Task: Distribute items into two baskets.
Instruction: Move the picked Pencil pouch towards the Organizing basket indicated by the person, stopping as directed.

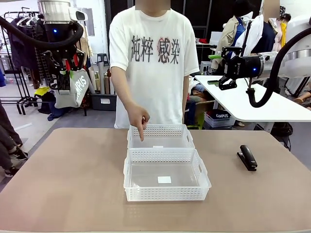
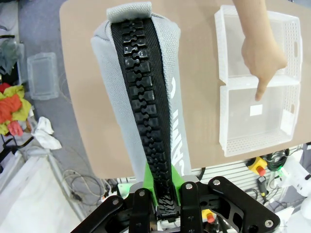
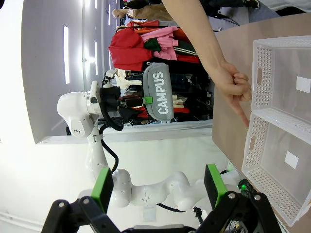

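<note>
My left gripper (image 1: pixel 64 77) hangs high above the table's far left, shut on the top of the grey CAMPUS pouch (image 1: pixel 74 91), which dangles below it. The left wrist view looks down the pouch (image 2: pixel 141 97) and its black zip, clamped between the green pads (image 2: pixel 151 182). Two white lattice baskets stand mid-table, one (image 1: pixel 160 130) by the person and one (image 1: pixel 165 193) nearer me. The black stapler (image 1: pixel 248 157) lies on the table to their right. My right gripper (image 1: pixel 226 82) is open and empty, high at the right; its wrist view (image 3: pixel 158 189) shows the pouch (image 3: pixel 160 94) far off.
A person stands at the far edge, with a hand (image 1: pixel 139 120) pointing a finger down at the far basket's left part. Both baskets (image 2: pixel 224 43) (image 2: pixel 228 145) hold nothing but small white labels. Brown tabletop lies bare to the left of them.
</note>
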Motion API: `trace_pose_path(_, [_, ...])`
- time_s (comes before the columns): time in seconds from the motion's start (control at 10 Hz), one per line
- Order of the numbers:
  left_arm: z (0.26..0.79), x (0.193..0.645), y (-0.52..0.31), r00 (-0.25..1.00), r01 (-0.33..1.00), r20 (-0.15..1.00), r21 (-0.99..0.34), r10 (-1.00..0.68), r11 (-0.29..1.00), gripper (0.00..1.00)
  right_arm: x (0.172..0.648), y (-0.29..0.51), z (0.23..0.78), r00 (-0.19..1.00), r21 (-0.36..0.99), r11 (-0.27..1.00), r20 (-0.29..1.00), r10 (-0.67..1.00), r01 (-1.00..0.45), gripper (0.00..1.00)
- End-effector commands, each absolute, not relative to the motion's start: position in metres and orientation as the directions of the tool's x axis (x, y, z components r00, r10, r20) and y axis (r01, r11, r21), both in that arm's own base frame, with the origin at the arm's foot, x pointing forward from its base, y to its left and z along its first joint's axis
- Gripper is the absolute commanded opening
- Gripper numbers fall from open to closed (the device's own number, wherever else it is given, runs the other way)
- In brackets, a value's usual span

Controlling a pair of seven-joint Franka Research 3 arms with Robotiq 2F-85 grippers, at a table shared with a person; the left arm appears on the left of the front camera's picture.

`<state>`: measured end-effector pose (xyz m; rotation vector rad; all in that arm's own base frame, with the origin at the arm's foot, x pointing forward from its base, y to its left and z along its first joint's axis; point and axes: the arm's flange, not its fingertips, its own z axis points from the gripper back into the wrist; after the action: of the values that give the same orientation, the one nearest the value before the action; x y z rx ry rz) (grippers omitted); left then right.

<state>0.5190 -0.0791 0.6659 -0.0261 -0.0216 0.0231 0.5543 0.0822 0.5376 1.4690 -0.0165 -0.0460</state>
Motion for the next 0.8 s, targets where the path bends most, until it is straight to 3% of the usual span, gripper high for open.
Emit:
trace_pose_path(0.0, [0.6670,0.5143,-0.0769,0.999,-0.026,0.025,-0.018,0.026,1.000,0.00,0.5538,0.0833,0.5411,0.999,0.995,0.103,-0.011,-0.049,0.016,1.00])
trace_pose_path(0.7, [0.6670,0.5143,-0.0769,0.999,-0.026,0.025,-0.018,0.026,1.000,0.00,0.5538,0.0833,0.5411,0.999,0.995,0.103,-0.011,-0.049,0.016,1.00])
